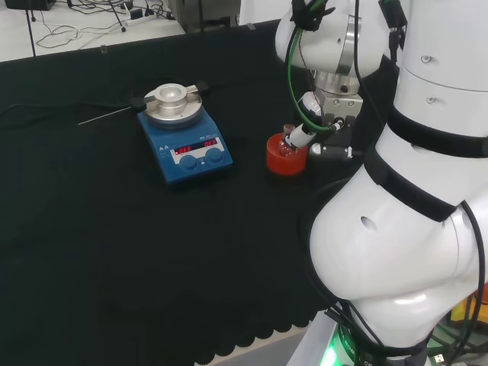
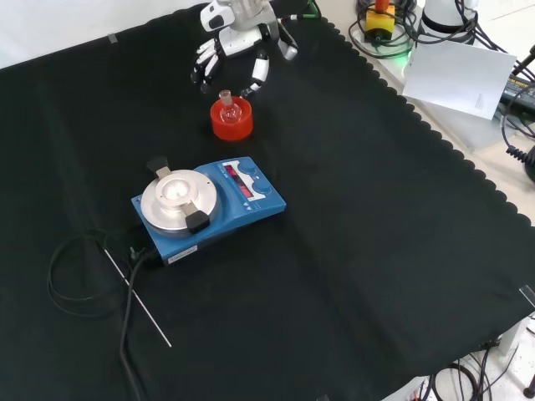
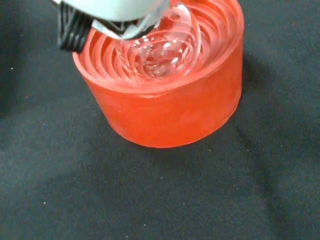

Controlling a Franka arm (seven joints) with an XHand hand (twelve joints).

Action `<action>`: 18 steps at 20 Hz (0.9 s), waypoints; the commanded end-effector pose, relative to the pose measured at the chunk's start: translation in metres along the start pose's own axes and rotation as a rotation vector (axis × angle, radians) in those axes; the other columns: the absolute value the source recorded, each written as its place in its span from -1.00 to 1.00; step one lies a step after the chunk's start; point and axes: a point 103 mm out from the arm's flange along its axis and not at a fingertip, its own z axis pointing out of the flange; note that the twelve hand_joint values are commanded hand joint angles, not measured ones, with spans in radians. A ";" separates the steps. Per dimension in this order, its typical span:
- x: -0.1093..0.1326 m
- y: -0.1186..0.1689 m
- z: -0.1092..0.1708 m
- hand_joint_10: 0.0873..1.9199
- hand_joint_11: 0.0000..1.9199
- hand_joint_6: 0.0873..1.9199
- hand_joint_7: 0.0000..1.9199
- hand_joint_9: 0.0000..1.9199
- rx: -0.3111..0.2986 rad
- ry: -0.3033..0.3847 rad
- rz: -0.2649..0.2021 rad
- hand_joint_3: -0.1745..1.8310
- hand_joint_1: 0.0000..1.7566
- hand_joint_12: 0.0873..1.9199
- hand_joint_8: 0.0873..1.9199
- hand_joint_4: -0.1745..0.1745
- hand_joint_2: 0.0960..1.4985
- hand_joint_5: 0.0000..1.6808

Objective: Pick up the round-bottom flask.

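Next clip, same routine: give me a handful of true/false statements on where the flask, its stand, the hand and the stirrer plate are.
1. The round-bottom flask sits in a red ribbed stand. True.
2. The hand has lifted the flask clear of the stand. False: the flask rests in the stand, with the fingers spread around its neck.
3. A blue stirrer plate stands on the black cloth. True.
4. The flask stands on the stirrer plate's metal top. False: it is in the stand, apart from the plate.

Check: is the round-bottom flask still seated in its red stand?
Seated: the round-bottom flask sits in the ribbed red stand, neck up in the front view.
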 end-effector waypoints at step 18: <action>0.001 0.013 0.007 -0.35 -0.77 -0.27 -0.72 -0.52 -0.072 0.010 -0.015 -0.07 0.13 0.41 -0.33 -0.52 -0.29 -0.10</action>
